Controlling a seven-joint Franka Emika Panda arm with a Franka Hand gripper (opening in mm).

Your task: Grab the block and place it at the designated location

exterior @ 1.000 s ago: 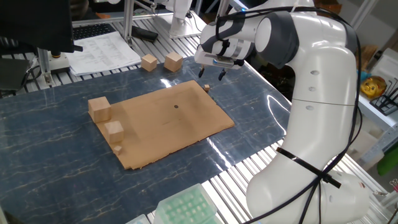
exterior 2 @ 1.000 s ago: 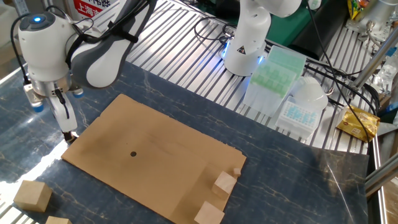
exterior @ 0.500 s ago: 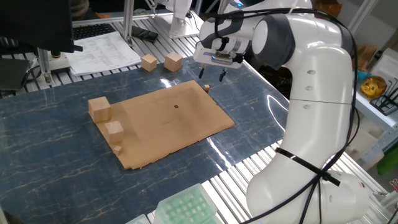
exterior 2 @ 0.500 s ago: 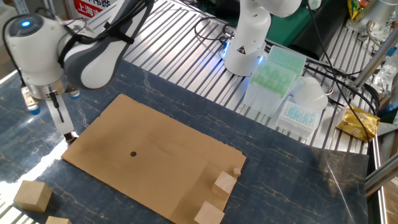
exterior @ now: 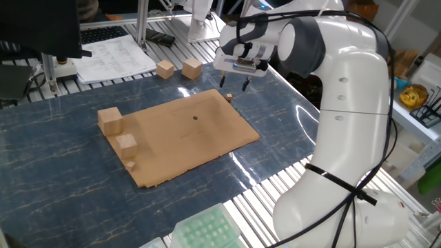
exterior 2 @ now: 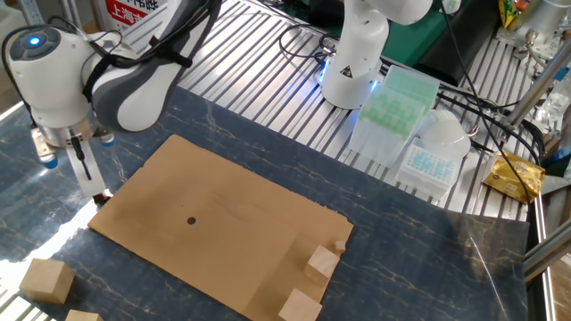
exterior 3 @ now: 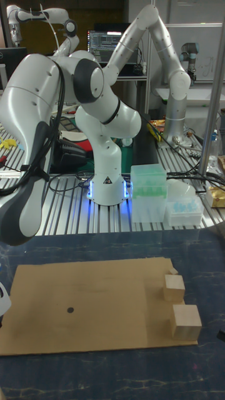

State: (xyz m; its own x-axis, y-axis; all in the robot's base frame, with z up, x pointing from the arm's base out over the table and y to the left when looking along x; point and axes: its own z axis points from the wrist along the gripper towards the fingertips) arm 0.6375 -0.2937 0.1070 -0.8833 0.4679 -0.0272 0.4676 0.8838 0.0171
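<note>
Blue marbled worktop (exterior: 62,172) carries a cardboard sheet (exterior: 182,134) with its dot (exterior: 195,117); the gripper (exterior: 234,83), fully open and empty, hangs above the block (exterior: 229,96) at the sheet's corner.

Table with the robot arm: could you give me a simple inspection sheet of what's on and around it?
Surface: dark blue marbled table carrying a flat cardboard sheet.
Job's things: tiny block at the sheet's corner; dark dot on the sheet, uncovered.
Clutter: larger wooden cubes along the sheet's opposite edge, two more cubes off the sheet, papers, green rack.
Grippers: gripper open, empty, above the block, not touching it.
Cables: black cables running along the arm.
Surroundings: second robot arm, monitor.
</note>
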